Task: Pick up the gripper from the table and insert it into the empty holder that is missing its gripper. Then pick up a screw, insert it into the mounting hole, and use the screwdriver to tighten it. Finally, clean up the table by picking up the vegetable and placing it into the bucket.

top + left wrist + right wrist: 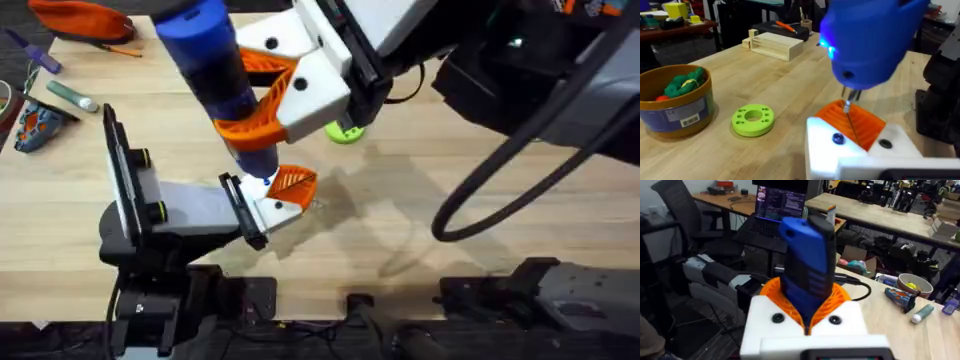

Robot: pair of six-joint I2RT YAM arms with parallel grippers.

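Gripping the screwdriver (215, 70), right hand (270, 95), tip over gripper (292, 182)

Looked like a robotics lab or maker-type workshop to me. The work surface was a light wooden table (420, 215) with arm bases bolted along the near edge. Behind it there were more long wooden benches (880, 215) piled with tools and parts, a laptop (780, 202) with its screen lit up, a black office chair (680, 210), and cables all over. A slotted wooden block (776, 45) sat further back on the table, and a side table (675, 25) held colourful odds and ends.
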